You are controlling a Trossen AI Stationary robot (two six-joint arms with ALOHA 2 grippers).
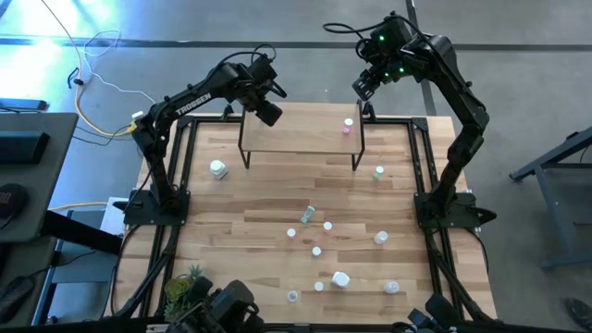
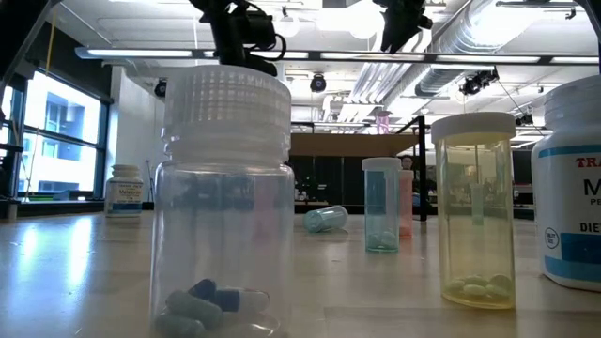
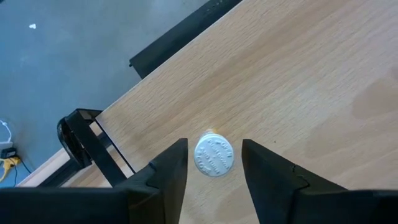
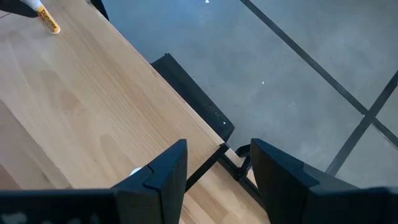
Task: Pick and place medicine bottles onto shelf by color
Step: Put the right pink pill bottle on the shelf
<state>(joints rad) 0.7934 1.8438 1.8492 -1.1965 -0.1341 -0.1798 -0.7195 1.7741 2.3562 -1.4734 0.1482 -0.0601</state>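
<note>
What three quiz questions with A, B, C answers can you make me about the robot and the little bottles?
1. Where does the pink bottle stand? A on the shelf; B on the floor; C under the table.
2. What colour is the cap of the bottle between the left gripper fingers? A green; B red; C white.
3. How is the right gripper? A shut on a bottle; B open and empty; C shut on a cloth.
Answers: 1 A, it stands at the shelf's right end. 2 C, the left wrist view shows a white cap. 3 B, its fingers stand apart with nothing between them.
</note>
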